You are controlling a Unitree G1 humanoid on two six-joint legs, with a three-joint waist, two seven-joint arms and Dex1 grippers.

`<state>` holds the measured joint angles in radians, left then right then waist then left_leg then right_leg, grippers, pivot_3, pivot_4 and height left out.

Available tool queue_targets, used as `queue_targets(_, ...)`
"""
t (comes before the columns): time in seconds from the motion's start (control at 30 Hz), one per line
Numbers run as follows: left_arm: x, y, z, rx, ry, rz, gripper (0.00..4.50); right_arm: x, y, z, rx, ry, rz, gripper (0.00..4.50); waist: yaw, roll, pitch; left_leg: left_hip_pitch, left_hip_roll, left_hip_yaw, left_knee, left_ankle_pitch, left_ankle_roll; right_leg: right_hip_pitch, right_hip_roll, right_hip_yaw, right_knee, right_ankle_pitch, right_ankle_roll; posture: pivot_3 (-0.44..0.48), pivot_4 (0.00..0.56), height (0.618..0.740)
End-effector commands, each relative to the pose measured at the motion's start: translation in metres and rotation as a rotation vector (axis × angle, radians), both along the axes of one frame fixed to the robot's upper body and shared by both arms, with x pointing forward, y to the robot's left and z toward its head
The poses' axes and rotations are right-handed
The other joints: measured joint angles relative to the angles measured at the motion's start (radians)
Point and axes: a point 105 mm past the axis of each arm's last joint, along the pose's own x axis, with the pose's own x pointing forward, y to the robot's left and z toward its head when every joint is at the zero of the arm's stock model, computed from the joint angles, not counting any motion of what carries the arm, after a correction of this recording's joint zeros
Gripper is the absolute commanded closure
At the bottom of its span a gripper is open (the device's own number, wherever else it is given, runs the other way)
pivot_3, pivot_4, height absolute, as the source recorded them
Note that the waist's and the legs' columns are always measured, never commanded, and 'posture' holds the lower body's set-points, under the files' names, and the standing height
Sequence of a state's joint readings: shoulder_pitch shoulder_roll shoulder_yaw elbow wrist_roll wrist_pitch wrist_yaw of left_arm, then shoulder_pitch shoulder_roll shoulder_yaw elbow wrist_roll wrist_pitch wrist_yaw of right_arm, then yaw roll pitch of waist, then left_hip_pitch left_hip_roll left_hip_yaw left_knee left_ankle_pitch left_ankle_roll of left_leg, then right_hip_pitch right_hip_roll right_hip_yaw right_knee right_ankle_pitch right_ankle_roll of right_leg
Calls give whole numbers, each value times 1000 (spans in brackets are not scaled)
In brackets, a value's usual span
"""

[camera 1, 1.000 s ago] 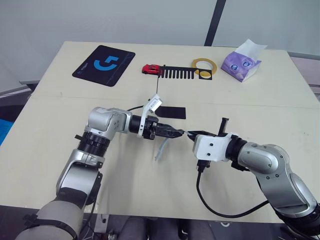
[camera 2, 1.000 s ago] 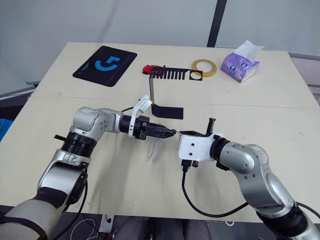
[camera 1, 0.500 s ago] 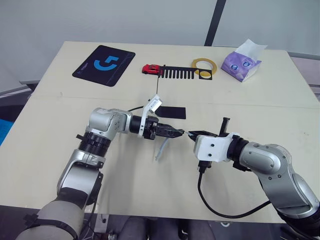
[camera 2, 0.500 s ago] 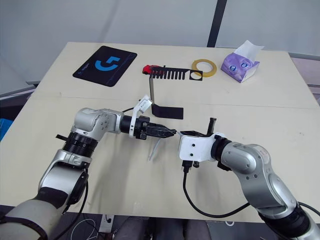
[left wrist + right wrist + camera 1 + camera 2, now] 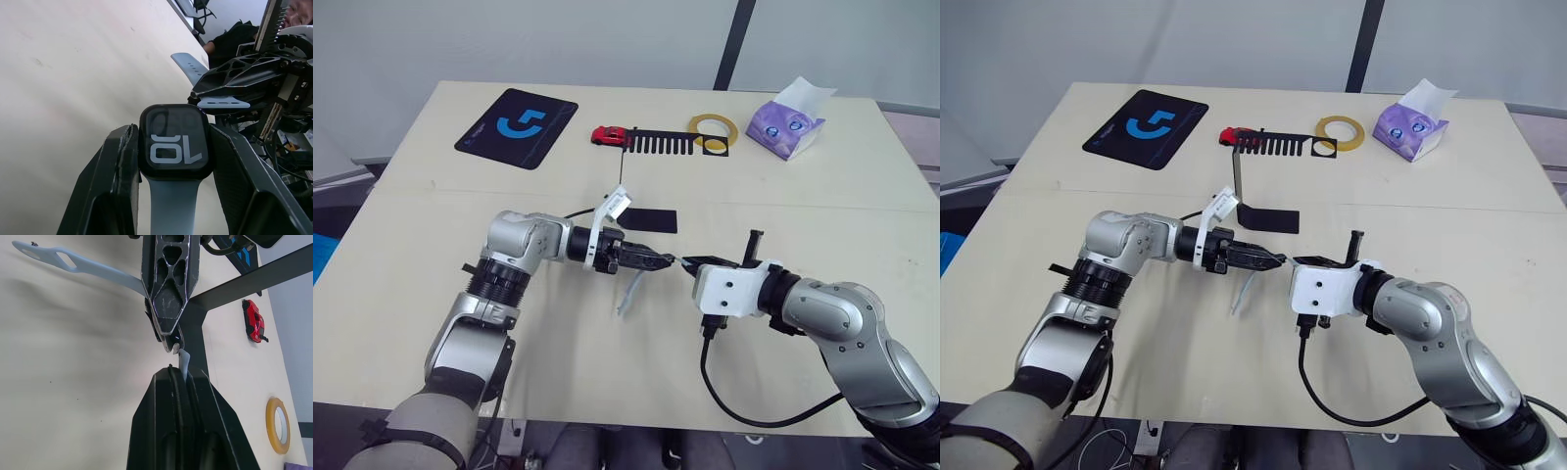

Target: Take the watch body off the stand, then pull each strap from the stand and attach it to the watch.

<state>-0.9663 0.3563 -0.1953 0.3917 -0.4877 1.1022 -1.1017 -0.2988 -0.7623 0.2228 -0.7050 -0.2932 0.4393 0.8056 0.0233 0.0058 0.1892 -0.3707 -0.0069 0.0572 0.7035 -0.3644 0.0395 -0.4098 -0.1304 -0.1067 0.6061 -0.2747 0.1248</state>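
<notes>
My left gripper (image 5: pixel 658 260) is shut on the watch body (image 5: pixel 175 142), a small black case whose dark screen shows white digits. One pale grey-blue strap (image 5: pixel 628 292) is fixed to the case and hangs down toward the table. My right gripper (image 5: pixel 689 264) is shut on the other strap (image 5: pixel 183 360). It holds the strap's end against the free side of the watch body, so the two grippers meet tip to tip above the table's middle. The stand (image 5: pixel 1237 186) rises just behind them, with its flat base (image 5: pixel 651 220) and its comb bar (image 5: pixel 668 141).
Along the table's far side lie a black mat with a blue logo (image 5: pixel 517 125), a red toy car (image 5: pixel 607 135), a yellow tape ring (image 5: pixel 713 127) and a purple tissue pack (image 5: pixel 788 122). A black cable (image 5: pixel 744 416) loops from my right wrist near the front edge.
</notes>
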Motion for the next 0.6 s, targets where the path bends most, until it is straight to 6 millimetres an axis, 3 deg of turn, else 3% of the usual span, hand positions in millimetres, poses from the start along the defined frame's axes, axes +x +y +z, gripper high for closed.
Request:
queue_targets(0.03, -3, -5, 19, -51, -53, -31, 2795, -2, 1, 11, 2, -49, 11, 4500, 0, 0, 0, 0, 0, 0, 0, 0, 0, 0, 0, 0, 0, 0, 0, 0, 150, 738)
queue_targets(0.6, -1, -6, 18, -54, -45, -21, 2795, -4, 0, 11, 4, -50, 8, 4500, 0, 0, 0, 0, 0, 0, 0, 0, 0, 0, 0, 0, 0, 0, 0, 0, 150, 738)
